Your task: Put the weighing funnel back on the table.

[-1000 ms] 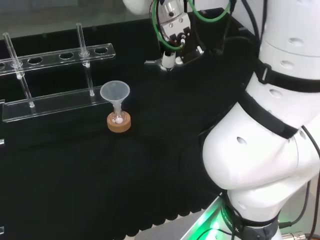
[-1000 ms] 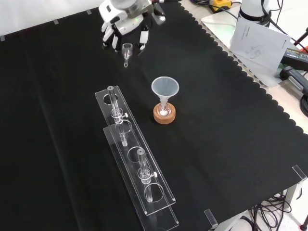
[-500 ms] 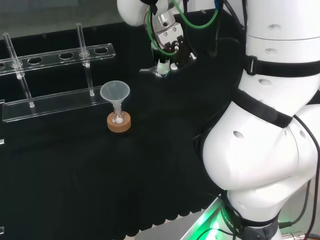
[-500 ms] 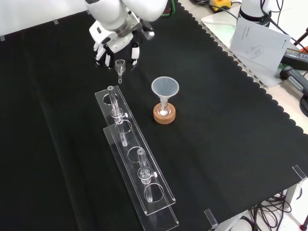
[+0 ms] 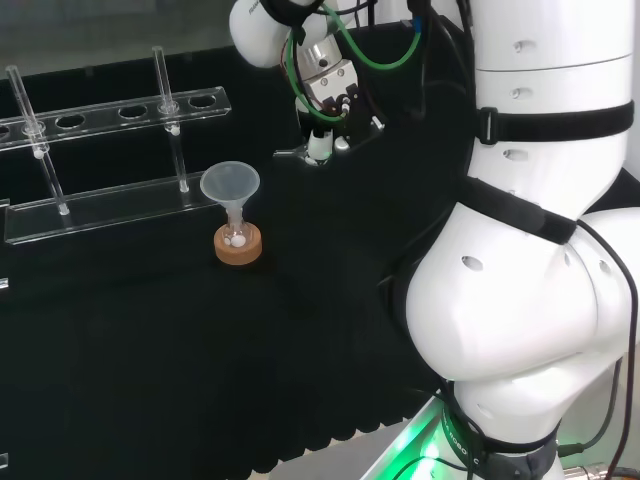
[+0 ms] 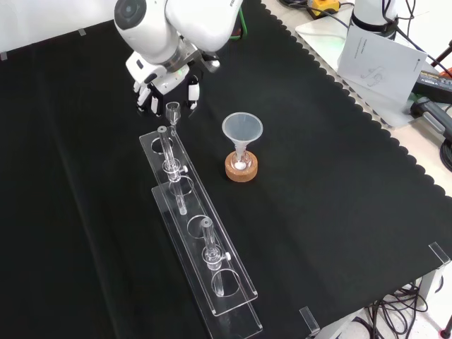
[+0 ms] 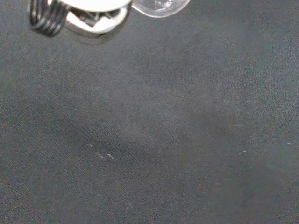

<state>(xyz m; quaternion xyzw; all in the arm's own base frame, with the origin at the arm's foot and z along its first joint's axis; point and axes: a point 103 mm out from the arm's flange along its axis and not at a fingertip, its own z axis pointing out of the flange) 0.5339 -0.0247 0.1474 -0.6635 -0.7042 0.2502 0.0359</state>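
One small clear weighing funnel [image 6: 171, 110] is held on its side in the black and white hand [image 6: 164, 85], whose fingers and thumb are pinched on its cup. It is low over the black-clothed table [image 6: 339, 183], toward the far edge in the front view, just beside the far end of the clear plastic tube rack [image 6: 233, 318]. It looks light, rigid, slick and breakable. I judge the cup wall the safest hold, the thin stem the weak part, and it may roll once released. Also counted: one big cone-shaped funnel [image 6: 242, 128], one small flask [image 6: 241, 160], one cork ring [image 6: 229, 170], one rack, two clear tubes [image 6: 166, 152].
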